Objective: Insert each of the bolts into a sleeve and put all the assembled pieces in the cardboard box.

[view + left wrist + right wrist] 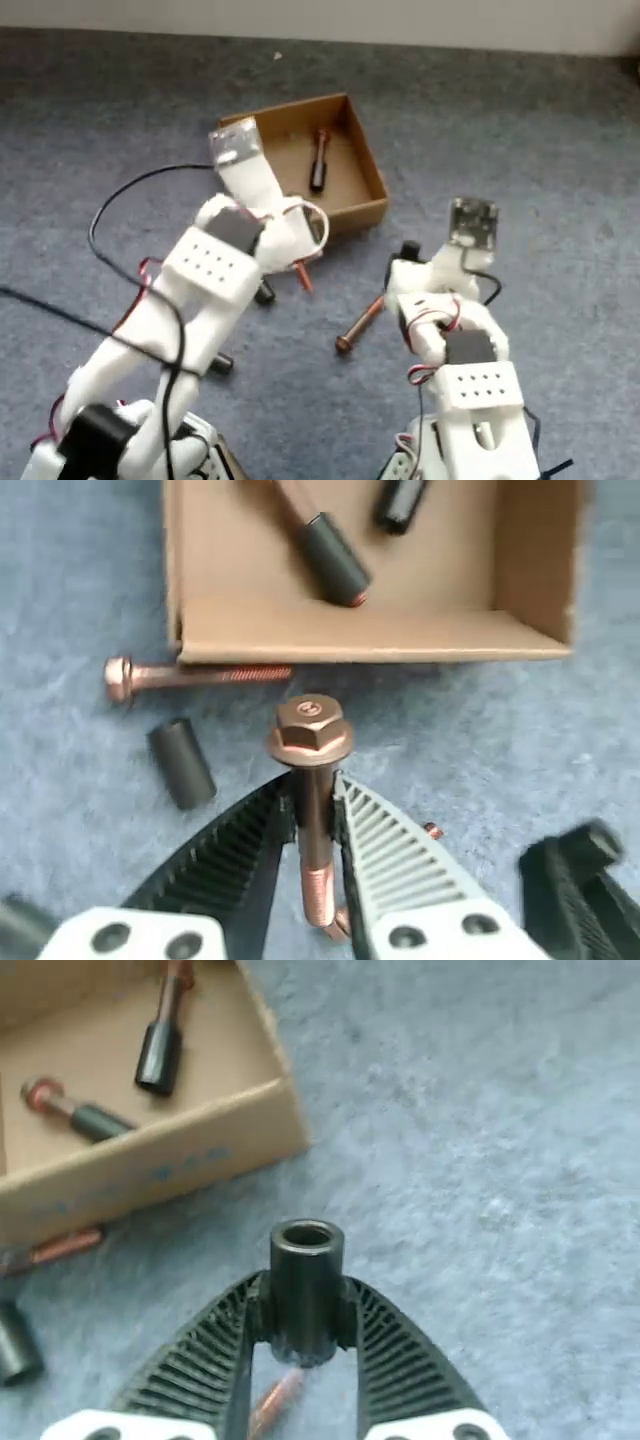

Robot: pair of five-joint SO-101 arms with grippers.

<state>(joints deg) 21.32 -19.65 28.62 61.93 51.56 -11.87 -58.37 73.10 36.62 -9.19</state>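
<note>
My left gripper (313, 788) is shut on a copper bolt (311, 742), hex head pointing out, held just in front of the cardboard box (370, 640). In the high view that left gripper (300, 266) sits at the box's near wall (352, 213). To its right, my right gripper (305, 1305) is shut on a black sleeve (306, 1275), open bore facing out. From above, the right gripper (408, 256) is right of the box. Two assembled pieces (158, 1048) (78, 1112) lie inside the box (150, 1175).
One loose bolt (190, 675) lies against the box's outer wall, with a loose sleeve (182, 763) close by. Another bolt (360, 325) rests on the grey carpet between the arms. A further sleeve (222, 364) lies beside the left arm. A black cable (120, 200) loops at the left.
</note>
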